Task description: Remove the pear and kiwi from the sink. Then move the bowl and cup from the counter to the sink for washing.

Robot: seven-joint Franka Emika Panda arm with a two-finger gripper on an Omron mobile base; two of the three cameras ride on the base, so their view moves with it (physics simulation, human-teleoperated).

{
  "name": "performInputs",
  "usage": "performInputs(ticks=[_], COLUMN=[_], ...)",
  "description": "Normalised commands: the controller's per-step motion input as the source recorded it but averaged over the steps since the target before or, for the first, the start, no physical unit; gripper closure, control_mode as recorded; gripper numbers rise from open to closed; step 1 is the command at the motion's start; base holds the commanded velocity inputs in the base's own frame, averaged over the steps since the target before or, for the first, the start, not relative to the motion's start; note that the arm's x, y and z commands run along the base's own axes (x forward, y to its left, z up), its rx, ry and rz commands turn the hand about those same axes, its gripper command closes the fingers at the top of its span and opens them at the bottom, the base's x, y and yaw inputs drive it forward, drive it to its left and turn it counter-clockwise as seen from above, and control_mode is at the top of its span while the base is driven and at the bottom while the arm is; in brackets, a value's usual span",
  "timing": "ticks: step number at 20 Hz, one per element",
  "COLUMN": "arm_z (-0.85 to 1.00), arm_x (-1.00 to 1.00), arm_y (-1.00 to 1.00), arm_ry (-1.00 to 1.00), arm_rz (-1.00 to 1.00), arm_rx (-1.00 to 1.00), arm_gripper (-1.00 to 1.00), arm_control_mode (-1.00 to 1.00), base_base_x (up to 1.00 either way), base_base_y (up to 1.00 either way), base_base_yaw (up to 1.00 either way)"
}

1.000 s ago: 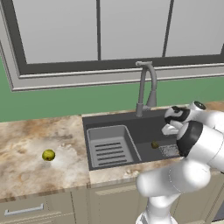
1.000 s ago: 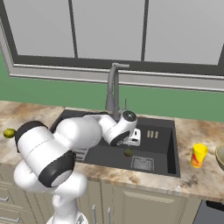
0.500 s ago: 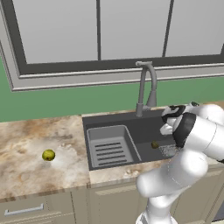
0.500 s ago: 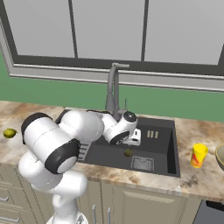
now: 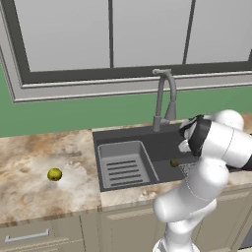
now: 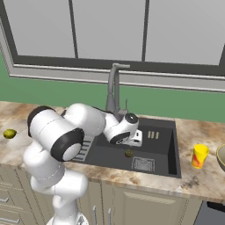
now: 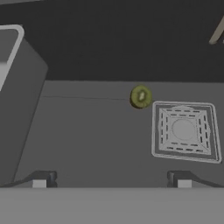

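Kiwi (image 7: 141,96) lies in the sink (image 7: 87,144) (beside the drain).

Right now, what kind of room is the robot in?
It looks like a kitchen: there's a sink with a tall faucet, a stone counter over cabinets, and a kiwi lying in the basin.

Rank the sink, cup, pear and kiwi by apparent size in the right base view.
1. sink, by far the largest
2. cup
3. pear
4. kiwi
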Motion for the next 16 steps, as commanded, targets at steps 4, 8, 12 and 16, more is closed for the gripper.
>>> performInputs(ticks=[4,8,12,16], arm_z=[-0.11,-0.10,-0.09,-0.11], arm_x=[0.14,0.13,0.13,0.14], arm_y=[-0.06,-0.06,-0.06,-0.07], arm_ry=[0.00,0.00,0.00,0.00], arm_rz=[0.00,0.00,0.00,0.00], arm_rx=[0.02,0.05,0.06,0.03], arm_gripper=[-1.00,-1.00,-1.00,-1.00], arm_control_mode=[-1.00,-1.00,-1.00,-1.00], base_base_x=[0.00,0.00,0.00,0.00], base_base_y=[0.00,0.00,0.00,0.00], base_base_yaw=[0.00,0.00,0.00,0.00])
